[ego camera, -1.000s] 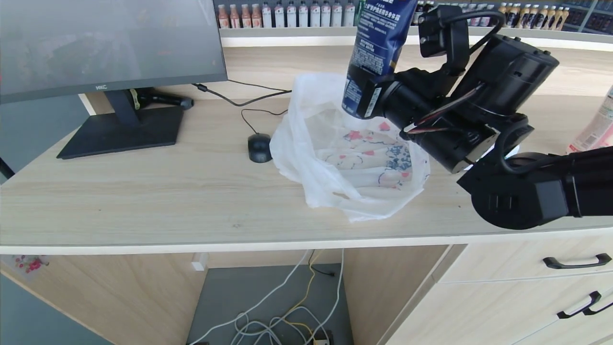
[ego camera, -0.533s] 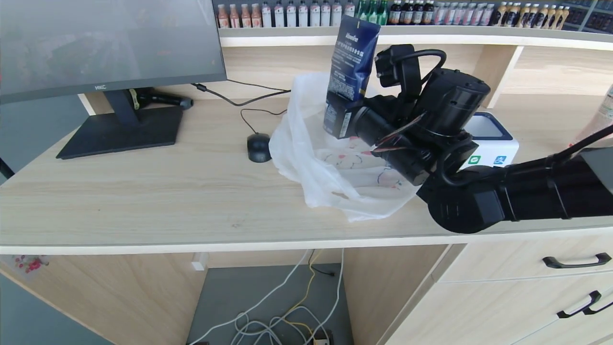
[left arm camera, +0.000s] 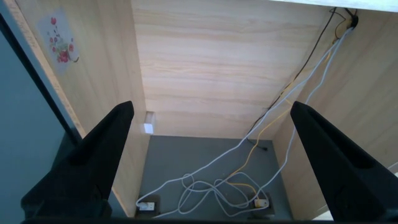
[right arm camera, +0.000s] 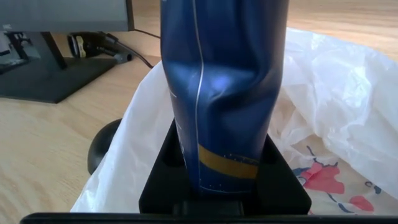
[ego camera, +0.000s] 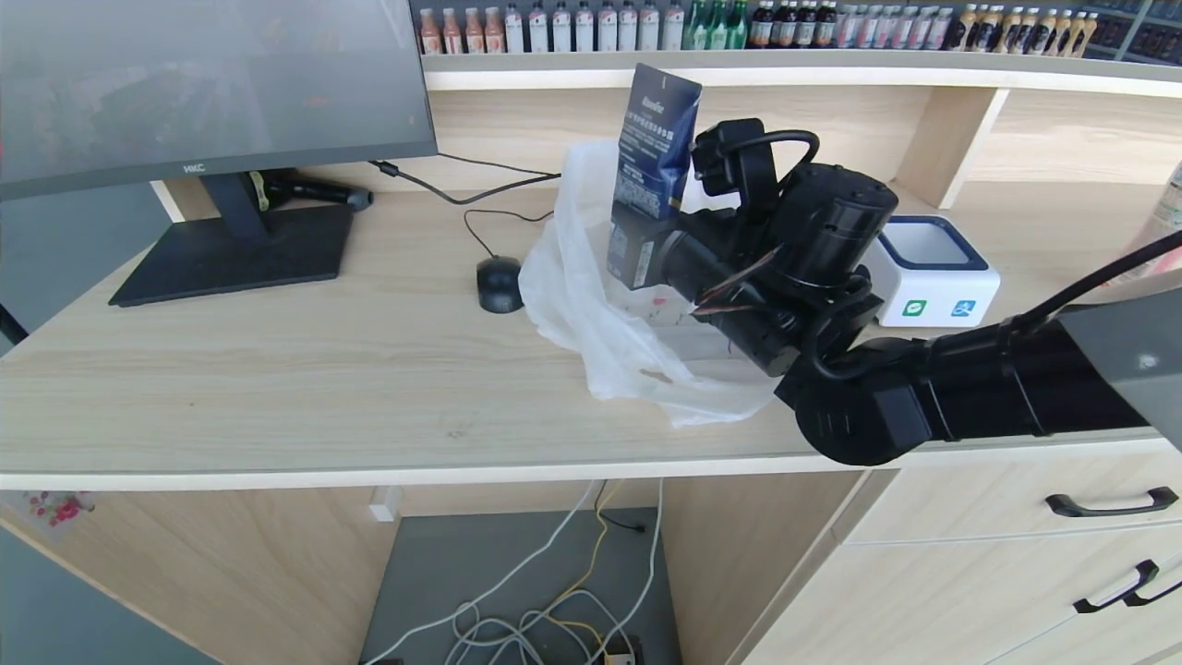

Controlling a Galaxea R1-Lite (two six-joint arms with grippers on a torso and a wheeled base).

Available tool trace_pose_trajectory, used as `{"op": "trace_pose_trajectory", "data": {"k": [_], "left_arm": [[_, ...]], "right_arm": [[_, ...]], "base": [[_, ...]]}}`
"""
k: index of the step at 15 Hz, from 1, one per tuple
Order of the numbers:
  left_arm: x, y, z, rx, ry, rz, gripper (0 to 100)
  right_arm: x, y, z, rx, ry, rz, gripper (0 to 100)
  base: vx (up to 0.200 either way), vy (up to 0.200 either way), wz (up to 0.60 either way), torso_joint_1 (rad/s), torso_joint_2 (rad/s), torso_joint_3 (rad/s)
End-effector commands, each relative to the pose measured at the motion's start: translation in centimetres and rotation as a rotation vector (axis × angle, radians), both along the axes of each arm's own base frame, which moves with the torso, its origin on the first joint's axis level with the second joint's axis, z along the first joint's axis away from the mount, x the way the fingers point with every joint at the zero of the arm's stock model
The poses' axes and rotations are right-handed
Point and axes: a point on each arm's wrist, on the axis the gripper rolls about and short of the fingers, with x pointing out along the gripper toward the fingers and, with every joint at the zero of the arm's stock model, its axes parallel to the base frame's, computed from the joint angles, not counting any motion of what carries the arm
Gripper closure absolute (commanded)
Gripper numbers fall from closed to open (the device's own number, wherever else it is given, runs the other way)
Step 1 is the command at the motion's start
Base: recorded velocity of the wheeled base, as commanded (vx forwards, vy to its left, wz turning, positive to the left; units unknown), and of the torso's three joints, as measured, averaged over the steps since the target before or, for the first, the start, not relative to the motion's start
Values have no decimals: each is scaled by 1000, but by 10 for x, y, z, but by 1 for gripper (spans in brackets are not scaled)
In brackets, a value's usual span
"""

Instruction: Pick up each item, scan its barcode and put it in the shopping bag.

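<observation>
Wooden counter (ego camera: 277, 369): right tool (ego camera: 651, 254) pinching blue pouch (ego camera: 656, 129) upright over shopping bag (ego camera: 591, 314); left tool (left arm camera: 211, 124) spread.

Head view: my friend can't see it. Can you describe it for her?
The right gripper holds a dark blue pouch upright over the open white shopping bag on a counter. A monitor and mouse sit to the bag's left, a white scanner box to its right.

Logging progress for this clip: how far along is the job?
Done: a patterned pack lies in the shopping bag. In hand: the right gripper holds the blue pouch upright over the bag's mouth; whether it was scanned cannot be told. Left: releasing it, and perhaps the item at the counter's right edge.
</observation>
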Motion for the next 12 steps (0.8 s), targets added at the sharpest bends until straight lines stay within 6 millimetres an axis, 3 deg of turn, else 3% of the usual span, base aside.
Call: {"op": "trace_pose_trajectory", "data": {"k": [1, 12], "left_arm": [[0, 0, 0, 0, 2, 0, 0], [0, 0, 0, 0, 2, 0, 0]], "right_arm": [[0, 1, -2, -3, 4, 1, 100], [11, 9, -18, -17, 21, -1, 100]], "base": [[0, 0, 0, 0, 0, 0], [0, 0, 0, 0, 0, 0]]}}
